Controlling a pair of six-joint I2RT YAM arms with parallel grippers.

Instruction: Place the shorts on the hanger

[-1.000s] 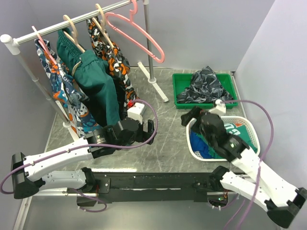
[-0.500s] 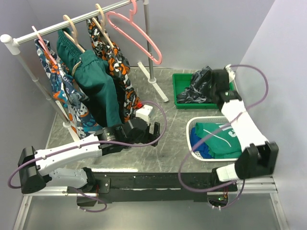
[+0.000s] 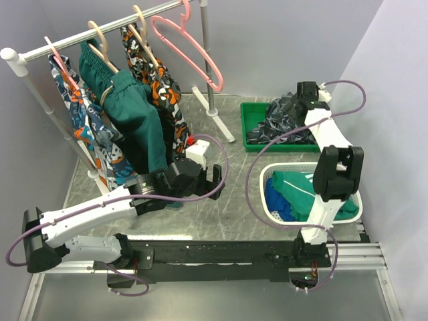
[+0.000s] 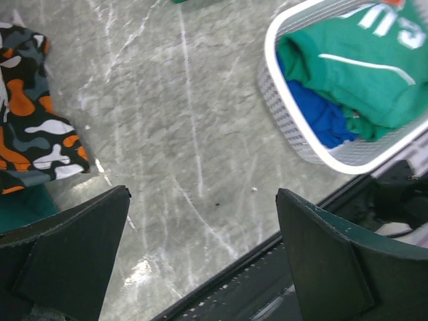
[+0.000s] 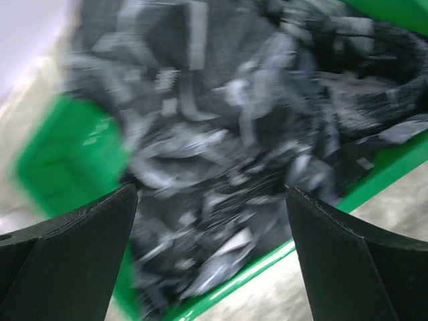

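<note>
Both arms are built of white shell links joined by black housings. The left arm (image 3: pixel 80 217) carries a ribbed black and silver cylinder (image 3: pixel 142 186) near its wrist, with a small white block (image 3: pixel 195 152) at the wrist's 12 o'clock. A purple cable (image 3: pixel 225 164) loops beside it, and a second purple cable (image 3: pixel 249 170) runs along the right arm (image 3: pixel 326 130). The left claw (image 4: pixel 202 194) has dark, flat, wedge-shaped fingers (image 4: pixel 67 261) with matte faces, as does the right claw (image 5: pixel 212 190). Both bases sit on a black rail (image 3: pixel 221 253) at 6 o'clock in the top view
</note>
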